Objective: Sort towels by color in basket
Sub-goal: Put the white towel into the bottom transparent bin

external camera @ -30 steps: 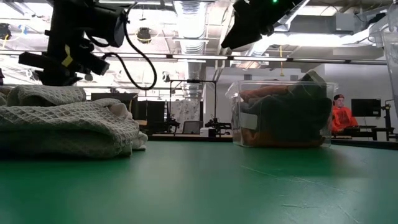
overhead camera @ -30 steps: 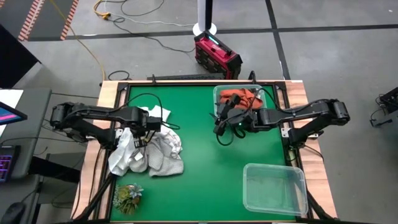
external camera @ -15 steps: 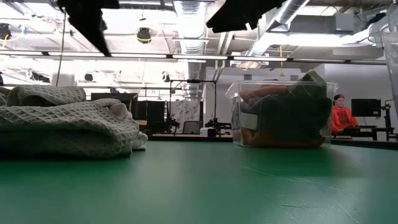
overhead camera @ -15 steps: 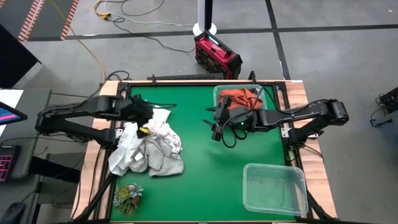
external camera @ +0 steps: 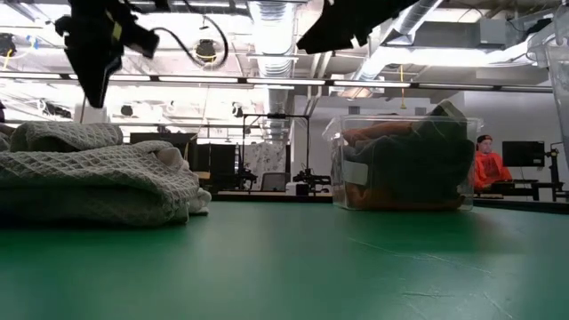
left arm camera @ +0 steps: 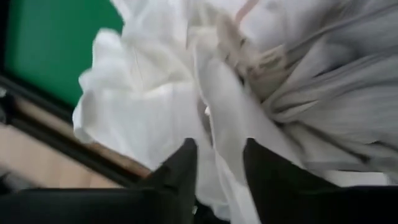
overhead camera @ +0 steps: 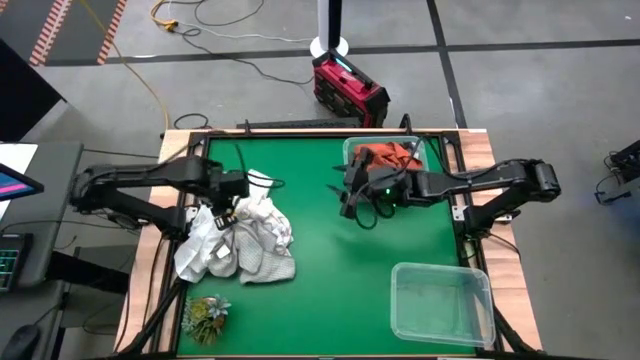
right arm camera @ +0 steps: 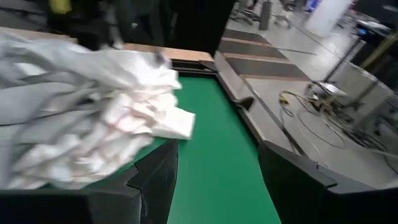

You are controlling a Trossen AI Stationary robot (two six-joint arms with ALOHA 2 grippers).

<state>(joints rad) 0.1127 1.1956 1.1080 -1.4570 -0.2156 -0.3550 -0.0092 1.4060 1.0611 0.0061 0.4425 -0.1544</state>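
While the pile of white and pale grey towels [overhead camera: 238,243] sits bunched on the left side of the green table [overhead camera: 330,270], the rust-orange towel [overhead camera: 388,156] is already in the clear basket [overhead camera: 350,152] at the far edge, with a dark one next to it in the low view. The left gripper [overhead camera: 222,208] hangs right over the pile, fingers slightly apart with white cloth between them, can't tell if it's gripping. The right gripper [overhead camera: 346,199] hovers partly open and empty near the basket, and a second clear bin [overhead camera: 442,303] sits at the near right, with a green leafy tuft [overhead camera: 206,315] at the near left.

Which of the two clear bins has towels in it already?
The far bin beside the right hand, holding the rust-orange towel; the near bin looks empty.
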